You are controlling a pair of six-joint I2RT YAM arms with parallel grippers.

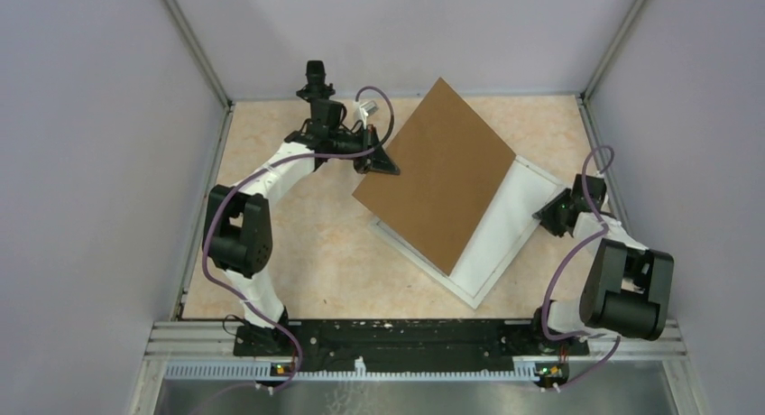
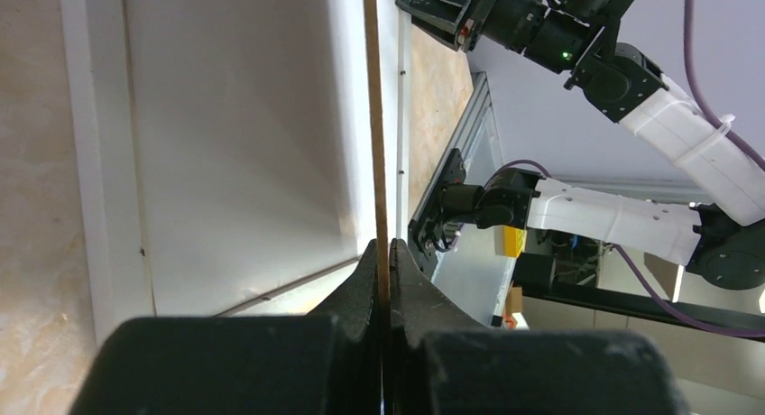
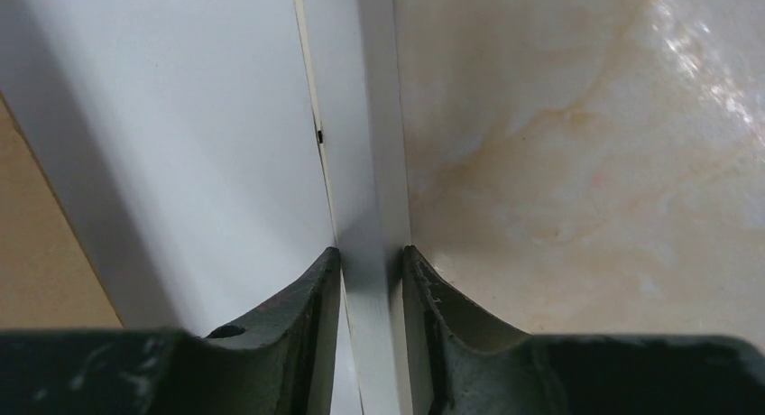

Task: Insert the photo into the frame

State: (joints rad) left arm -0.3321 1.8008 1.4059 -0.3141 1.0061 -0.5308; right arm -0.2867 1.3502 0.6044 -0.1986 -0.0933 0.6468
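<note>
- Left claw [image 2: 383, 253] pinches the tilted cardboard [image 1: 437, 176], upper centre; a slip would drop it onto the frame [image 1: 520, 244]
- Right claw [image 3: 368, 257] pinches the frame's rail, centre right; tugging could skew it; photo unseen

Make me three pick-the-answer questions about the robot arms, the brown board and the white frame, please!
1. Where is the right gripper?
A. astride a rail of the frame
B. folded back at its own base
C. raised high in the air

2. What colour is the cardboard sheet that the left gripper pinches?
A. white
B. brown
C. blue

3. How does the cardboard sheet sit?
A. lying flat
B. rolled up
C. tilted up over the frame

Answers:
1 A: in the right wrist view, its fingers stand on either side of the white rail.
2 B: from above, the sheet is plain brown.
3 C: the left gripper holds one edge raised, and the sheet slants down to the frame.
</note>
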